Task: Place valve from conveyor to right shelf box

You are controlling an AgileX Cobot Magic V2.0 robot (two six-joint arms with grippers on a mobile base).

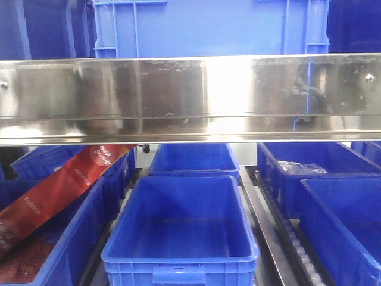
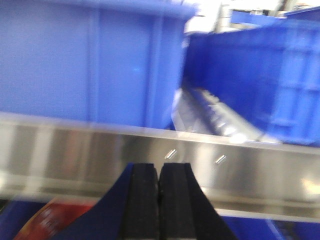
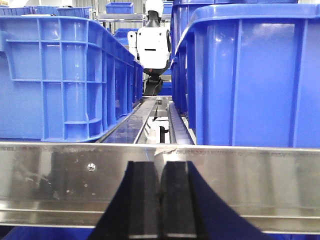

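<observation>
No valve appears in any view. In the front view, blue boxes stand on the lower shelf; at the right are a near box [image 1: 342, 202] and a farther box [image 1: 309, 158] holding clear plastic. My left gripper [image 2: 159, 165] is shut, pads pressed together with nothing between them, in front of a steel shelf rail [image 2: 75, 145]. My right gripper [image 3: 160, 162] is likewise shut and empty, facing a steel rail [image 3: 75, 170] with a blue box [image 3: 250, 75] behind it on the right.
A steel shelf beam [image 1: 190, 95] crosses the front view, with a blue box [image 1: 208, 27] on top. Below it sit an empty centre box [image 1: 178, 182] and a left box with a red bag [image 1: 65, 185]. Roller tracks [image 1: 297, 244] separate the boxes. A white robot [image 3: 154, 45] stands far behind.
</observation>
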